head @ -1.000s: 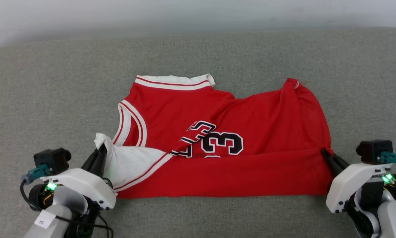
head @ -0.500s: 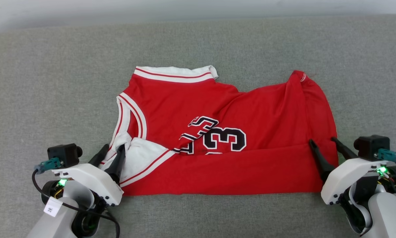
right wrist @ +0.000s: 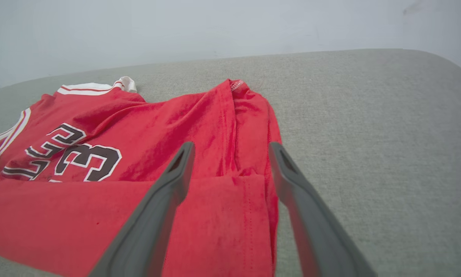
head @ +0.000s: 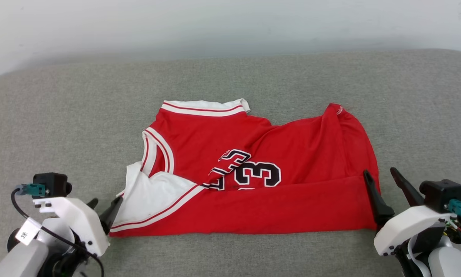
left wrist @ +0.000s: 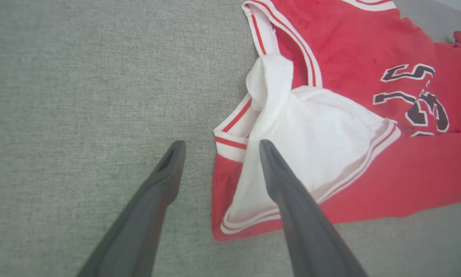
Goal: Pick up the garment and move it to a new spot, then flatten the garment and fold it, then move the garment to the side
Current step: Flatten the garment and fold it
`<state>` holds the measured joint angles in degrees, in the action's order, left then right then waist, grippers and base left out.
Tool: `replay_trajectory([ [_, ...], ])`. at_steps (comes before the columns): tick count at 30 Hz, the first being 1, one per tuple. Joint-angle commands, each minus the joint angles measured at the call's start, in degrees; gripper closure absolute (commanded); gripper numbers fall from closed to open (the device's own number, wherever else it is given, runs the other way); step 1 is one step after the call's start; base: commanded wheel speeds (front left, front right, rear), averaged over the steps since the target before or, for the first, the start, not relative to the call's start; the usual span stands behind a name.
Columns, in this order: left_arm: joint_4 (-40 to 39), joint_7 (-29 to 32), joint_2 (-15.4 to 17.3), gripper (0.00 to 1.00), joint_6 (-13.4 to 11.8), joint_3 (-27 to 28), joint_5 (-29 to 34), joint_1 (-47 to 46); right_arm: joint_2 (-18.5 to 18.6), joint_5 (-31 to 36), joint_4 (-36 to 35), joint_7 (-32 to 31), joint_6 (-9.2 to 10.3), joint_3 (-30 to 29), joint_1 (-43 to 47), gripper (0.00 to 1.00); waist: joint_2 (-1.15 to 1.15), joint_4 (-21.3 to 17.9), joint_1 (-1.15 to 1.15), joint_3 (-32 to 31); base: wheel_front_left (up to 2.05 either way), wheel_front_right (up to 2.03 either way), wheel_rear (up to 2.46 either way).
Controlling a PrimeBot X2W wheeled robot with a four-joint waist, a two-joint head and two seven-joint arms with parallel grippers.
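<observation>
Left end effector [head: 106,201] and right end effector [head: 379,172] released the garment [head: 292,200]

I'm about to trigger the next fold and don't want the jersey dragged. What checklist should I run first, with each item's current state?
1. Left gripper open, holding nothing: ok.
2. Right gripper open, not clamped on cloth: ok.
3. Right gripper clear of the jersey at its right edge: cannot tell.
4. Jersey wholly on the grey cushion: ok.
5. Near strip folded over evenly: not ok; the left end is folded at a diagonal.
6. Jersey flat: not ok; a diagonal crease runs through the number, and the white sleeve is bunched.
</observation>
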<state>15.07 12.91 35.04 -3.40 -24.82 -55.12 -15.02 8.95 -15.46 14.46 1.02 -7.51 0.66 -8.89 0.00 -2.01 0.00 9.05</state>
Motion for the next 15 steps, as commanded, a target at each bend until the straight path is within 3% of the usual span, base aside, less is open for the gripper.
replay_trajectory([
  [1, -1.74, 2.53, 1.23, 0.0, -0.42, -0.07, -0.98, 1.04, -0.42, 0.35, -1.09, -0.35, 0.04, -0.17, 1.07, 0.0, 0.0, -0.53, 0.0, -0.43, 0.0, 0.0, 0.0],
  [7, -8.23, 11.93, 5.42, 0.0, -2.9, 0.05, -4.91, 3.76, -1.62, 0.62, -4.41, -1.81, 0.04, -0.65, 2.67, 0.0, 0.0, -2.09, 0.0, 0.46, 0.0, 0.0, 0.0],
  [15, -8.26, 17.25, 4.67, 0.0, -5.24, -1.14, -7.63, 4.79, -2.65, 0.28, -6.35, -3.03, 0.04, -0.6, 2.43, 0.0, 0.0, -4.01, 0.0, 3.82, 0.0, 0.0, 0.0],
])
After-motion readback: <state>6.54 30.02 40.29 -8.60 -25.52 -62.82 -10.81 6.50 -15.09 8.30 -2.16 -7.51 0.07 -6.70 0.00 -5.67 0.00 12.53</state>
